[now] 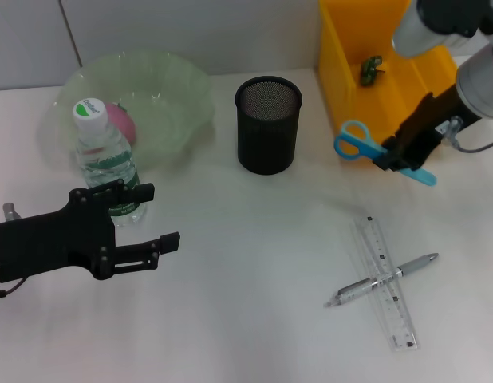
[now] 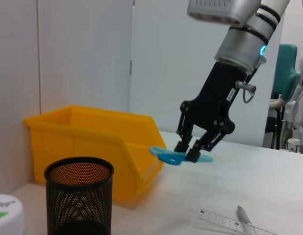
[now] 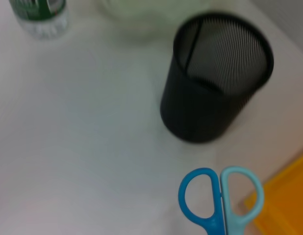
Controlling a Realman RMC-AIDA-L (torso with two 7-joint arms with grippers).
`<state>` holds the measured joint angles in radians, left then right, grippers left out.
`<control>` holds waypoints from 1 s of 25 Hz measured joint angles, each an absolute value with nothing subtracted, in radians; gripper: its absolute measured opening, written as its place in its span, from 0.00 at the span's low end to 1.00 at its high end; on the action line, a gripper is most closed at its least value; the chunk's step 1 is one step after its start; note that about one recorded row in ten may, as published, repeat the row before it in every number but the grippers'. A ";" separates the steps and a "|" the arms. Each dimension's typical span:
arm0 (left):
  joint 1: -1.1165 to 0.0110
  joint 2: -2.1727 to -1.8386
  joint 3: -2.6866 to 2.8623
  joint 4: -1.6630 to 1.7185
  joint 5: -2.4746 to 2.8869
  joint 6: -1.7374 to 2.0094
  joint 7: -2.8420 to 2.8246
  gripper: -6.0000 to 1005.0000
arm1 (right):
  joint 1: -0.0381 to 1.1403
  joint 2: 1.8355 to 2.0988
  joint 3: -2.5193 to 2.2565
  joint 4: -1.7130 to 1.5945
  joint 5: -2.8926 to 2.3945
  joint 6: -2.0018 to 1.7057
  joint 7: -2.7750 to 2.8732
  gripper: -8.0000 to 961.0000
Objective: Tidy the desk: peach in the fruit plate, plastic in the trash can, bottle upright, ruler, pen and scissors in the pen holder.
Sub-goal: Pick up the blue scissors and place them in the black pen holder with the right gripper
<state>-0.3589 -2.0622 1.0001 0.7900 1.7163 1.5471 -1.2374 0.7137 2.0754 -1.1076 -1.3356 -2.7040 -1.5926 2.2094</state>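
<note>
Blue-handled scissors (image 1: 360,144) are the thing in hand right now: our right gripper (image 1: 400,159) has its fingers clamped on them, carrying them in the air just in front of the yellow bin (image 1: 374,48), handles leading toward the black mesh pen holder (image 1: 267,124). From the left wrist view we see the scissors lifted off the surface and held roughly level, well short of the holder's mouth. So we judge this step as under way — picked up, not yet delivered.

As for the rest, we count a fair share done. A pink peach (image 1: 120,121) sits in the pale green fruit plate (image 1: 175,88), and the water bottle (image 1: 104,163) stands upright just in front of that plate. A small green object (image 1: 370,70) lies inside the yellow bin; it may be the plastic in the trash can, though we cannot make it out well enough to be sure.

Still waiting are the clear ruler (image 1: 384,283) and the silver pen (image 1: 382,279), which lie crossed on the white surface (image 1: 246,319) — the ruler resting over the pen — well apart from the holder. The holder itself looks empty from the right wrist view.

Our left gripper (image 1: 155,219) hangs low near the bottle with its fingers spread and nothing between them; it touches nothing that we can see.

By our reckoning three items remain for the holder, the scissors first.
</note>
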 joint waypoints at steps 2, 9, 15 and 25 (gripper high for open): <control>-0.359 -2.062 1.000 0.790 1.716 1.548 -1.237 0.83 | 0.707 2.075 -1.103 -1.348 -2.687 -1.589 2.207 0.27; -0.359 -2.062 1.000 0.790 1.716 1.553 -1.236 0.83 | 0.667 2.075 -1.068 -1.375 -2.498 -1.476 2.162 0.27; -0.361 -2.062 1.000 0.790 1.716 1.558 -1.235 0.83 | 0.634 2.076 -1.065 -1.321 -2.266 -1.296 2.068 0.27; -0.359 -2.062 1.000 0.790 1.717 1.567 -1.235 0.83 | 0.670 2.077 -1.079 -1.105 -2.068 -1.108 1.920 0.28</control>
<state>-0.3587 -2.0617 1.0001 0.7900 1.7166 1.5675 -1.2348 0.6698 2.0773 -1.0788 -1.1055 -2.0675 -1.1077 1.9198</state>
